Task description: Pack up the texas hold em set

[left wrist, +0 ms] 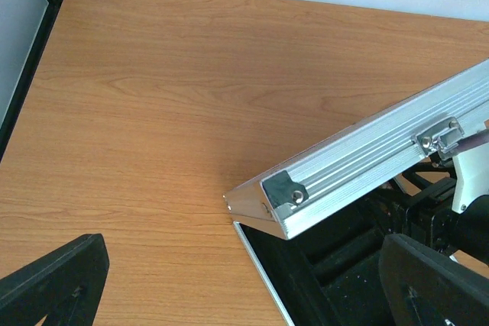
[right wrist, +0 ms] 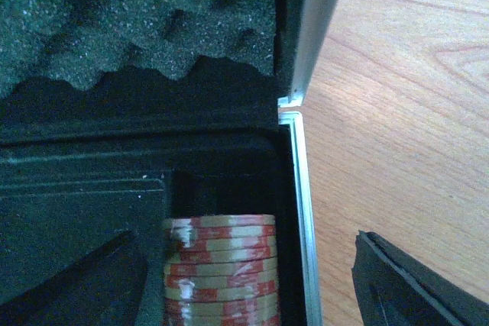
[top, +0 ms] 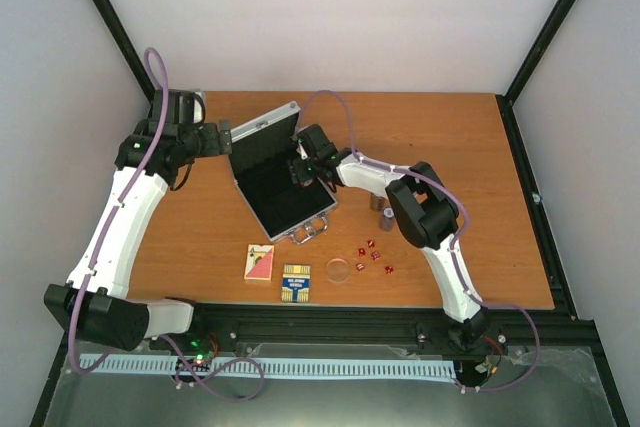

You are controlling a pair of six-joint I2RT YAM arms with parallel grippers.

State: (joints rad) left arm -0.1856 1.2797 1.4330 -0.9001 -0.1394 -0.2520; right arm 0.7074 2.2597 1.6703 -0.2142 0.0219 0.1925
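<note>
The silver case (top: 300, 215) lies open mid-table, its lid (top: 262, 129) tilted up and its black-lined tray (right wrist: 92, 188) showing. In the right wrist view a stack of red-and-cream chips (right wrist: 221, 269) lies in a slot at the tray's right wall. My right gripper (right wrist: 229, 295) is open around the stack, with one finger (right wrist: 412, 288) outside the rim and clear of the chips. My left gripper (left wrist: 244, 288) is open, fingers (left wrist: 53, 280) wide apart at the lid's corner (left wrist: 283, 192). On the table lie a red-white deck (top: 259, 262), a blue-yellow deck (top: 295, 283), a clear disc (top: 339, 270), red dice (top: 375, 255) and dark chip stacks (top: 381, 210).
The wooden table (top: 450, 147) is bounded by a black frame (top: 530, 177) at the right and white walls behind. The right arm's elbow (top: 425, 212) hangs close over the chip stacks. The case handle (top: 308, 233) points toward the near edge.
</note>
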